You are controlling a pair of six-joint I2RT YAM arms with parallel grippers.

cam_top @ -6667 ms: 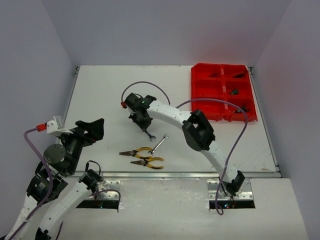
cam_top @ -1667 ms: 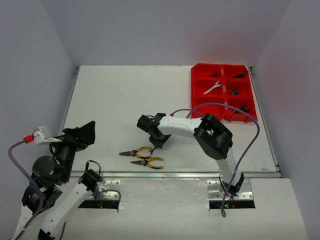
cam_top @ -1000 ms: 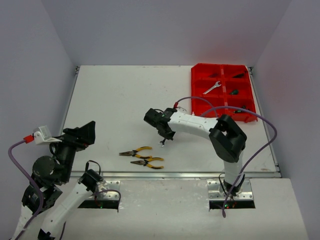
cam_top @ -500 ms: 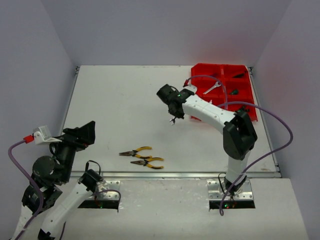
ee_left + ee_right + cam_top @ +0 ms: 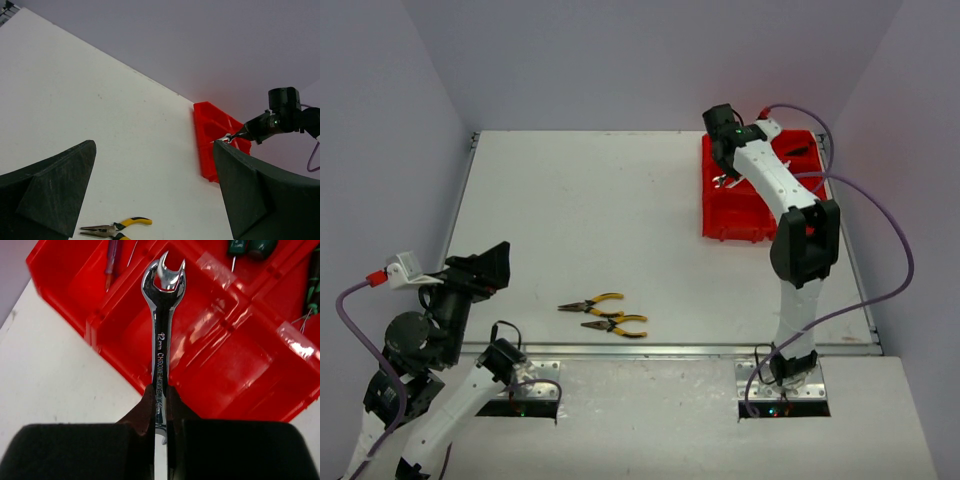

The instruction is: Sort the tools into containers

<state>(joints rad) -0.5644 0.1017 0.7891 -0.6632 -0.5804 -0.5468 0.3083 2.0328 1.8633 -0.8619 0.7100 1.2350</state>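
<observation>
Your silver wrench sits clamped between the right gripper fingers. Its shaft runs straight up the middle of the right wrist frame, and its open end is near the top. The stamping on the shaft reads 12 mm. Behind it is the red tray. The wrench's open end lies over a divider between two bins. You cannot tell from this view whether it touches the plastic.

Green-handled screwdrivers lie in bins at the upper right of that frame. A thin screwdriver lies in the bin at the upper left.

In the top view, the right gripper is in the upper right of the frame. It is over the left column of the red tray, towards the column's far end. The right arm hides much of the tray.

The yellow-handled pliers lie on the white table, low and left of centre. A second pair lies just below them, close alongside, and both are well apart from the tray.

Your left gripper sits at the lower left, away from every tool. In its wrist view the left gripper has its jaws wide apart with nothing between them. One pair of pliers shows at the bottom edge. The tray is at the right, with the right gripper above it.
</observation>
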